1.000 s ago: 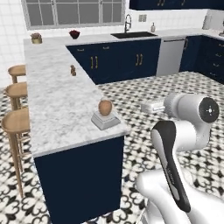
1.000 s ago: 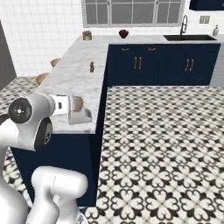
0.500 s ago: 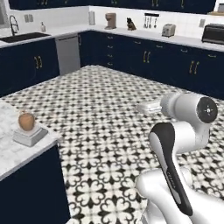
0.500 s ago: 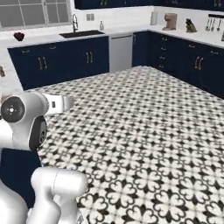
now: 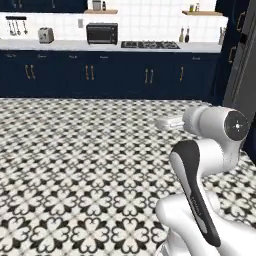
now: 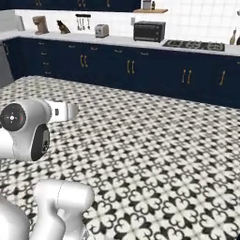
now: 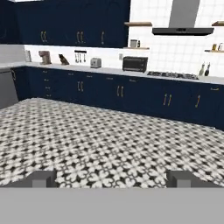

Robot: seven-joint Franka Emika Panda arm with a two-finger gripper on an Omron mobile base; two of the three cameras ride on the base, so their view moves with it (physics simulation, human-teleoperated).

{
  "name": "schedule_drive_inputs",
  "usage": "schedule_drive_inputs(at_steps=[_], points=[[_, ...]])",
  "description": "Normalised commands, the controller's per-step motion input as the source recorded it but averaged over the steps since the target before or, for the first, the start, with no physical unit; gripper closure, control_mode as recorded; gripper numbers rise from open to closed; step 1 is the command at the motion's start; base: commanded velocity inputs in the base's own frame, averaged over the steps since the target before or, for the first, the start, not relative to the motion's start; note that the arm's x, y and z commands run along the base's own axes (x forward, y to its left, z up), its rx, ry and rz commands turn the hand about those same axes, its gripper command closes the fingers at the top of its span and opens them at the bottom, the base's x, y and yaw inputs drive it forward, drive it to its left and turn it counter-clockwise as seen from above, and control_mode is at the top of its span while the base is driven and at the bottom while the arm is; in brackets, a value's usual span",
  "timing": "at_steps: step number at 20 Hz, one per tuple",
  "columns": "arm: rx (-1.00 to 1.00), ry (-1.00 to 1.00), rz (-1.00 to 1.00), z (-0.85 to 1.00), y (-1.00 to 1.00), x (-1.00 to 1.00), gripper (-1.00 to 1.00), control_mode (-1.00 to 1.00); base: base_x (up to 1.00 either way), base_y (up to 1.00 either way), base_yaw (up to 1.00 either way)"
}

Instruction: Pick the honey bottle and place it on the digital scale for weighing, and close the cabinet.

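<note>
above the patterned floor [image 7: 109, 144], the end effector [image 7: 111, 179] is level, its jaws spread wide with nothing between them, facing a far table [image 7: 131, 72] along the wall. on that table stand a toaster oven [image 7: 134, 64] and a toaster [image 7: 95, 63]. honey bottle position and long axis cannot be told.

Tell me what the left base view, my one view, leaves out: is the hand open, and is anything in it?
Observer: In the hand view the hand is open, its fingertips far apart, with nothing between them.
Operator: What stands left of the toaster?
Observer: Farther along, past a knife block, a coffee machine.
Operator: And above the stove?
Observer: A grey range hood against the white tiles.
</note>
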Motion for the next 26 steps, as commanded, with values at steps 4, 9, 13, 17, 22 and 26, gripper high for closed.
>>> schedule_drive_inputs(at_steps=[4,9,13,17,22,26], points=[[0.00,0.00,0.00,0.00,0.00,0.00,-1.00,1.00,0.00,0.01,-1.00],[0.00,0.00,0.00,0.00,0.00,0.00,-1.00,1.00,0.00,0.07,-1.00],[0.00,0.00,0.00,0.00,0.00,0.00,-1.00,1.00,0.00,0.11,-1.00],[0.00,0.00,0.00,0.00,0.00,0.00,-1.00,1.00,0.00,0.10,-1.00],[0.00,0.00,0.00,0.00,0.00,0.00,-1.00,1.00,0.00,0.10,-1.00],[0.00,0.00,0.00,0.00,0.00,0.00,-1.00,1.00,0.30,0.47,-0.87]])
